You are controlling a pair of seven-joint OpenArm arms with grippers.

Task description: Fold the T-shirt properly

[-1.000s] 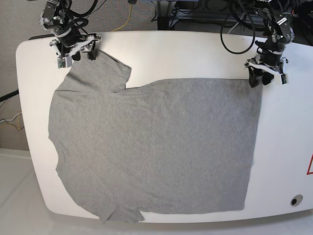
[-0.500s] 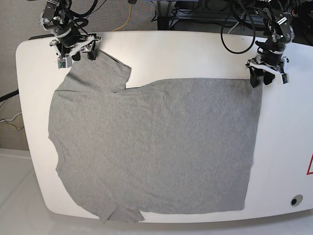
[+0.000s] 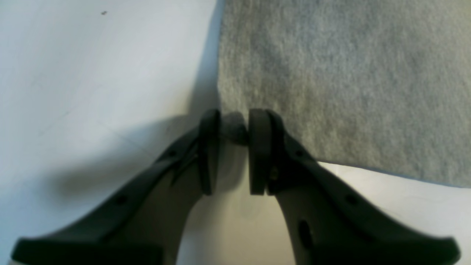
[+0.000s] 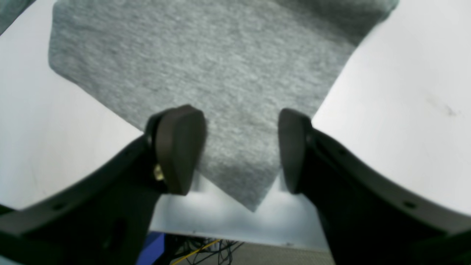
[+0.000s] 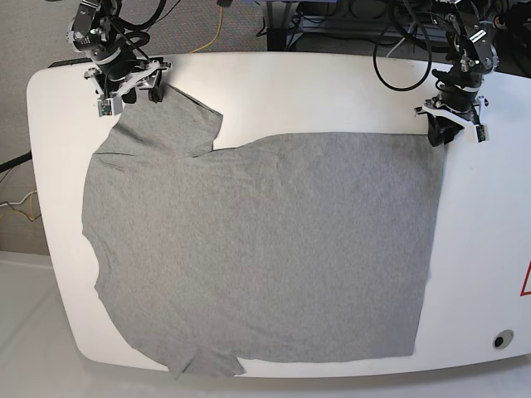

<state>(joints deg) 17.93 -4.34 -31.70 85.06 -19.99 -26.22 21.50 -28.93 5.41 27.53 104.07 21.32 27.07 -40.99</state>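
The heather-grey T-shirt (image 5: 265,249) lies spread flat on the white table (image 5: 332,91), one sleeve pointing to the far left corner. My left gripper (image 5: 442,133) sits at the shirt's far right corner. In the left wrist view its fingers (image 3: 259,147) stand close together, and the left gripper (image 3: 233,129) is closing around the flat corner of the T-shirt (image 3: 331,73), not yet pinching it. My right gripper (image 5: 133,93) is at the far left sleeve. In the right wrist view the right gripper (image 4: 241,147) is open, its fingers either side of the T-shirt (image 4: 220,66) sleeve tip.
The table's rounded far edge runs just behind both grippers, with cables (image 5: 398,58) hanging beyond it. A red mark (image 5: 525,280) and a small round hole (image 5: 502,338) are on the table's right side. Bare tabletop lies right of the shirt.
The left gripper's fingers have closed in on the shirt's far right corner. The right gripper and the shirt's layout are unchanged.
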